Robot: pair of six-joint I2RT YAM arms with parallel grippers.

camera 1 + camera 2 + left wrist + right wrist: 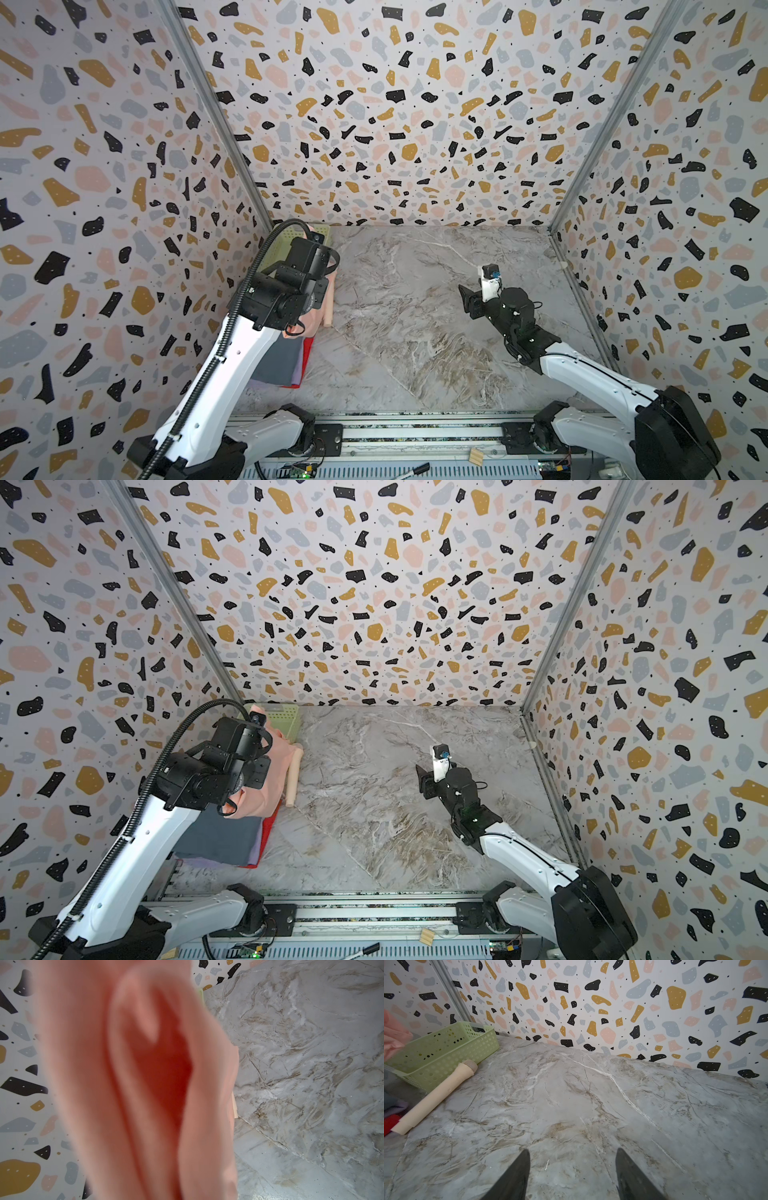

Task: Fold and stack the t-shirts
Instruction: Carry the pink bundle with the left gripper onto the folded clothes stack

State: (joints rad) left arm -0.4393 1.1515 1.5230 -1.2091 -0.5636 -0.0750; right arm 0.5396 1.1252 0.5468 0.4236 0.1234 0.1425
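While your left jaws pinch the salmon-peach cloth t-shirt (pixel 272 787), it hangs below them over the folded slate-grey, lavender and red stack (pixel 224 837), likely for stacking; your right gripper (pixel 572 1150) waits wide, empty, well apart.

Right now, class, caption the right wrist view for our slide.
Open right pincer hovers over marble table; green basket and beige stick lie beyond.

Left arm (pixel 137 833) raised with pincer clamped; right arm (pixel 523 854) stretched forward with pincer parted.
Left gripper (pixel 259 777) closed on salmon t-shirt (pixel 262 800), cloth draping below it. Right gripper (pixel 572 1150) nearly level, jaws apart.
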